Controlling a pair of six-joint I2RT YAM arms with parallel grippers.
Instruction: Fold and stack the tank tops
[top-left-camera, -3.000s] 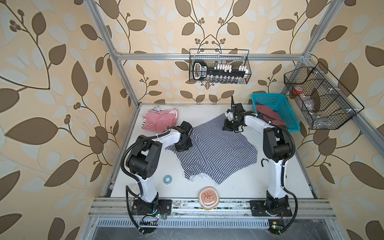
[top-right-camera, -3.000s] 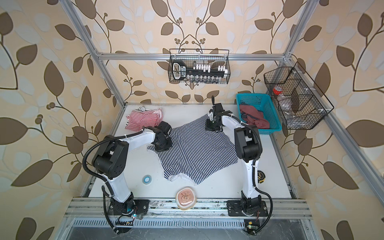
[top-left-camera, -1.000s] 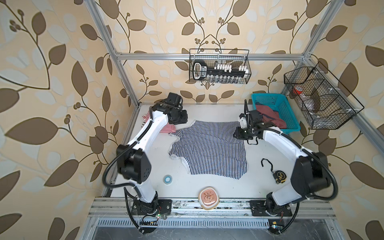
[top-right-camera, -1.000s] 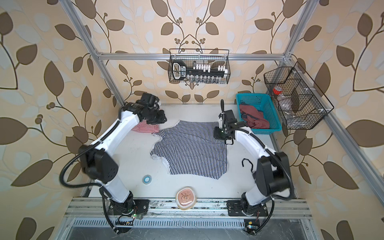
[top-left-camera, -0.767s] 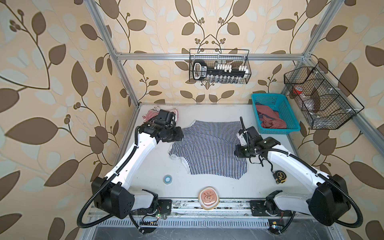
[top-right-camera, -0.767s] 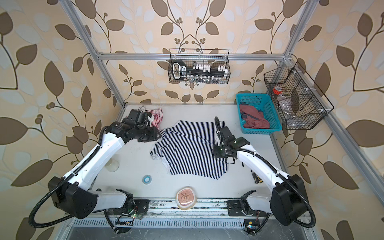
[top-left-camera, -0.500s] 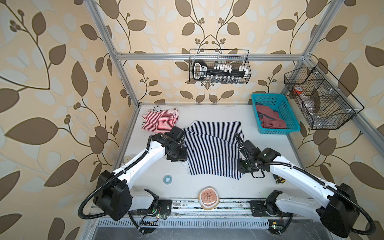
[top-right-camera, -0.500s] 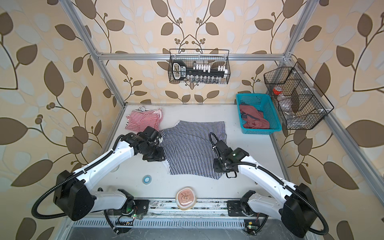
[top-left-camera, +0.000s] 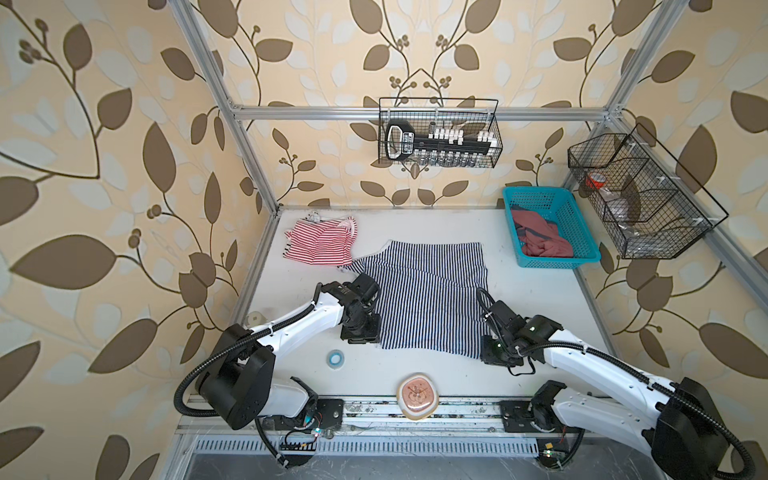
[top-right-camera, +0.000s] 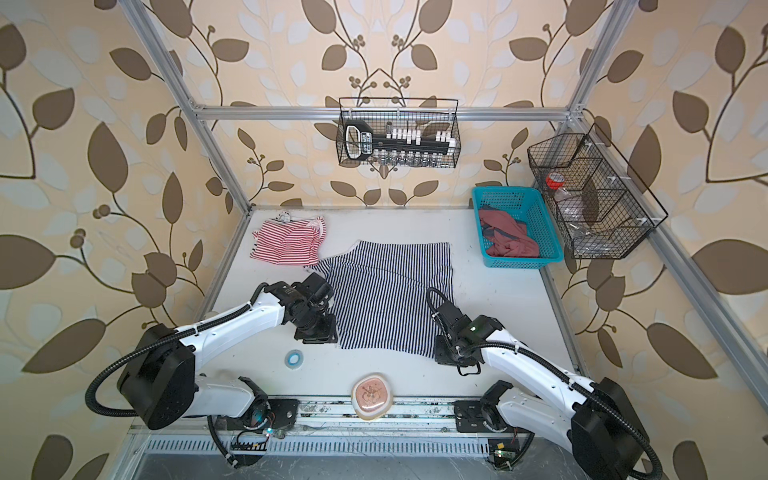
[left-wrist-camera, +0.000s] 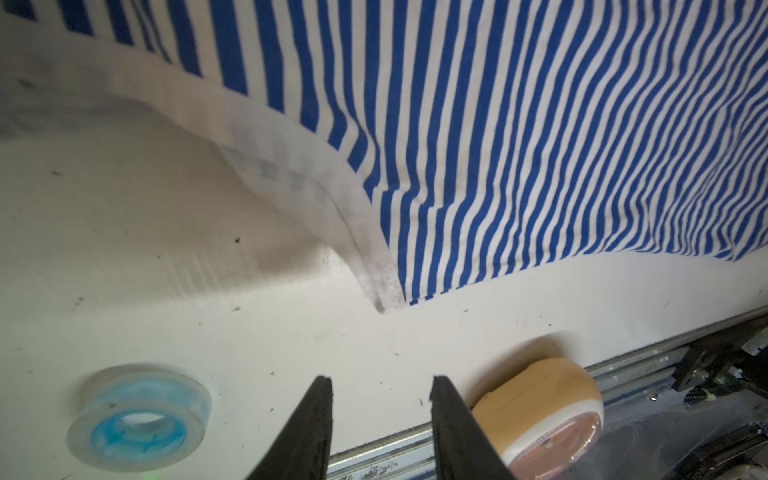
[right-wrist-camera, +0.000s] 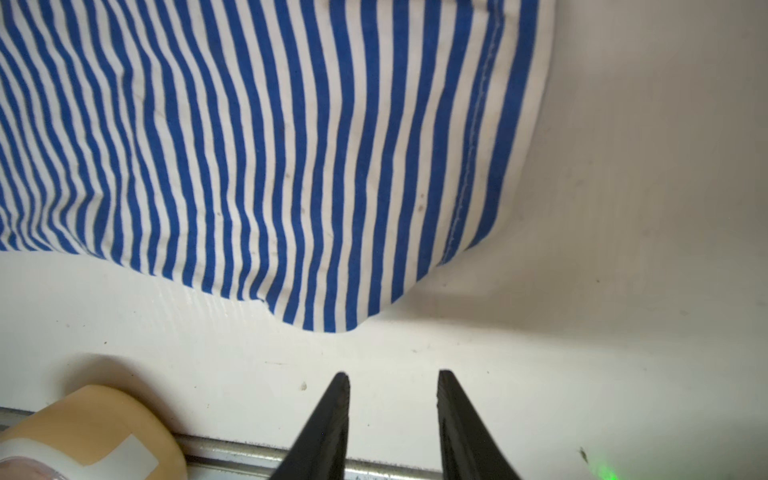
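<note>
Top views: we see the soft, thin-striped navy-and-white tank top (top-left-camera: 419, 299) spread flat mid-table on the white tabletop (top-left-camera: 540, 299), its long axis running from the near rail toward the back wall. The red-and-white tank top (top-left-camera: 322, 245), same knit, lies as a compact bundle at the far left, just beside the navy one's far-left corner; we can't tell if they touch. The left gripper (top-left-camera: 360, 332) sits at the near-left corner and the right gripper (top-left-camera: 496, 353) at the near-right, so each arm has the corner on its own side. Both top views agree on this: navy-and-white tank top (top-right-camera: 390, 299), left gripper (top-right-camera: 316, 332), right gripper (top-right-camera: 451, 353). We can't read the jaws from above. Left wrist: the left gripper (left-wrist-camera: 381, 380) has its jaws partly apart, nothing between them, bare table under the tips. The cloth corner with its pale trim band (left-wrist-camera: 291, 166) lies just ahead of the tips, not touching. A clear tape roll with a blue core (left-wrist-camera: 139, 424) and a rounded peach plastic case (left-wrist-camera: 548, 403) sit either side of the fingers. Right wrist: the right gripper (right-wrist-camera: 392, 374) shows the same gap and is empty. The rounded striped corner of the navy-and-white tank top (right-wrist-camera: 291, 145) is just ahead, apart from the tips. Our read: both pincers must advance along the cloth's long axis to take the near corners. The gaps look about equal.
</note>
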